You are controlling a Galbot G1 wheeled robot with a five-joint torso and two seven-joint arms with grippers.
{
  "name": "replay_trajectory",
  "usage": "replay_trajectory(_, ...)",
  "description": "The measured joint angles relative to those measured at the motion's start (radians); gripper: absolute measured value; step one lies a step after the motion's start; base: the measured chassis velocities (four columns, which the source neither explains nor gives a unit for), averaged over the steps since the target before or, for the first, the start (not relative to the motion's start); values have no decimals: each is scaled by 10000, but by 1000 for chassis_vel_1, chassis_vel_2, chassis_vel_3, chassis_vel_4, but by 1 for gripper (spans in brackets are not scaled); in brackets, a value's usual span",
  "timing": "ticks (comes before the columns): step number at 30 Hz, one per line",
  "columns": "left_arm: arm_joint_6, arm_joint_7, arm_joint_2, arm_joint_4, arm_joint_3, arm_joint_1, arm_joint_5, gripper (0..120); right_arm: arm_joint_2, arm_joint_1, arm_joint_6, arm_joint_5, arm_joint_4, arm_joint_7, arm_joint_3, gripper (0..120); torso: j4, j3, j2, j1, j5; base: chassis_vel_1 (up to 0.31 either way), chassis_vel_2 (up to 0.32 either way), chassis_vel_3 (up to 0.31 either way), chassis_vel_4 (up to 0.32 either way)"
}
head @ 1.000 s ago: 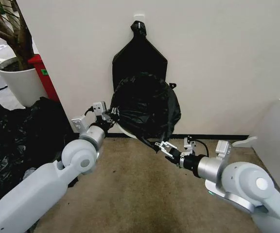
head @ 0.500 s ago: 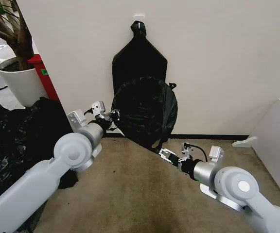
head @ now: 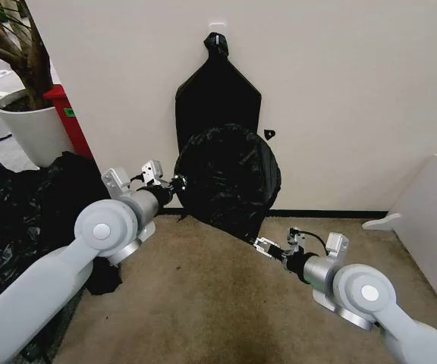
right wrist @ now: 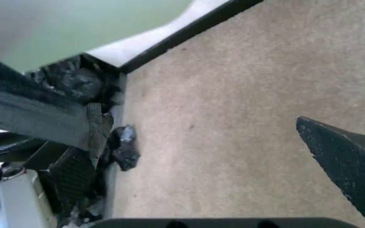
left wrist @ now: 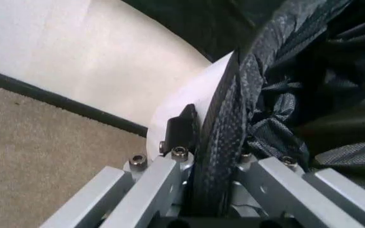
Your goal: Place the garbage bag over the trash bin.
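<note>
two tools are working: the left tool is clamping the bag edge against the bin rim by the wall, while the right tool, still spread apart and now lower over the carpet, is pulling the bag's corner down, so the bag looks nearly fitted.

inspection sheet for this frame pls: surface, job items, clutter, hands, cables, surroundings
Surface: tan carpet, bare in front of the bin.
Job's things: garbage bag draped over the trash bin against the wall; bin's white side visible under the bag edge in the left wrist view.
Clutter: black plastic heap on the robot's left; flat black bundle hanging on the wall.
Hands: left hand shut on the bag's edge at the rim; right hand open, low, beside the bag's bottom corner.
Cables: black lead on the right wrist.
Surroundings: white wall, plant pot, white panel.
</note>
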Motion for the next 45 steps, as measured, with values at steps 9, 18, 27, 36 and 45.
replay_trajectory(9,99,685,86,406,14,361,801,1,-280,-172,-139,-560,268,-232,229,100,0,0,0,0,1,0,0,0,0)
replay_trajectory(18,-11,1552,97,1335,125,896,2800,1,-899,-1031,-87,-2006,1693,-625,474,100,-1,0,0,0,-3,0,0,0,0)
replay_trajectory(27,-189,1409,86,1375,80,884,2683,1,-1154,-1310,103,-2622,2489,-673,868,100,-2,0,0,0,1,0,0,0,0)
replay_trajectory(36,-262,1158,116,1358,69,940,2802,1,-1492,-858,330,-2489,3368,-396,1208,100,0,0,0,0,0,0,0,0,0)
replay_trajectory(45,-270,1403,310,1118,1041,1006,5649,1,-1802,616,159,-6003,2742,-957,955,100,1,0,0,0,3,0,0,0,0)
